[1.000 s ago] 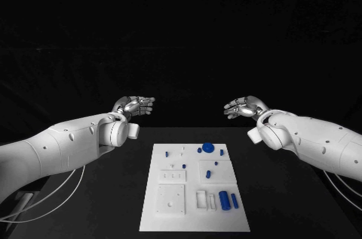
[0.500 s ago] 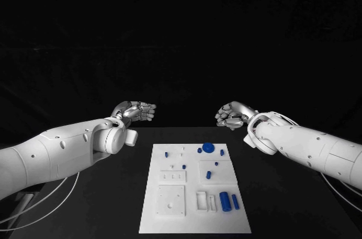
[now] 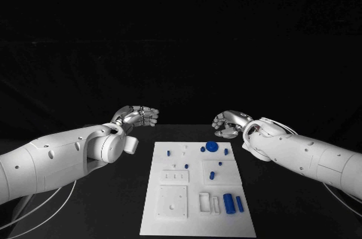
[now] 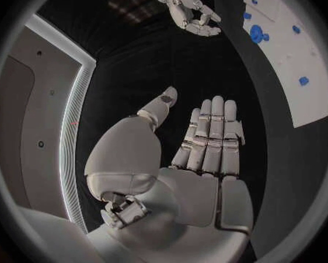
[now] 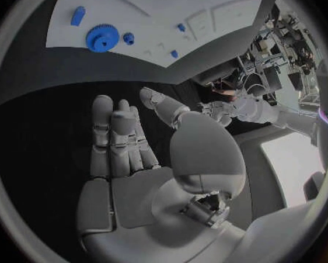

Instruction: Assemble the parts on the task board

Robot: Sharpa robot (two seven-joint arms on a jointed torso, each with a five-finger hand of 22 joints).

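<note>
The white task board (image 3: 170, 220) lies in the middle of the black table. A blue gear (image 3: 212, 145) sits near its far edge, with small blue pegs (image 3: 203, 149) around it. Two blue cylinders (image 3: 228, 203) lie at the near right. My left hand (image 3: 138, 116) hovers beyond the board's far left corner, holding nothing. My right hand (image 3: 228, 121) hangs just past the far right corner, close to the gear, also holding nothing. In the wrist views each hand (image 4: 208, 140) (image 5: 124, 140) shows a bare palm with fingers nearly straight on the left, curled on the right, and the thumb apart. The gear (image 5: 100, 38) lies ahead of the right fingertips.
The board has raised white blocks and slots (image 3: 172, 201) in its near half. Bare black table (image 3: 294, 197) runs along both sides of it. White cables (image 3: 53, 207) hang under my left arm. The left wrist view shows my right hand (image 4: 189, 11) beside the board (image 4: 310, 99).
Both hands have come inward toward the board's far edge. The right hand moved furthest, to the left and down near the gear. Nothing on the board has shifted.
</note>
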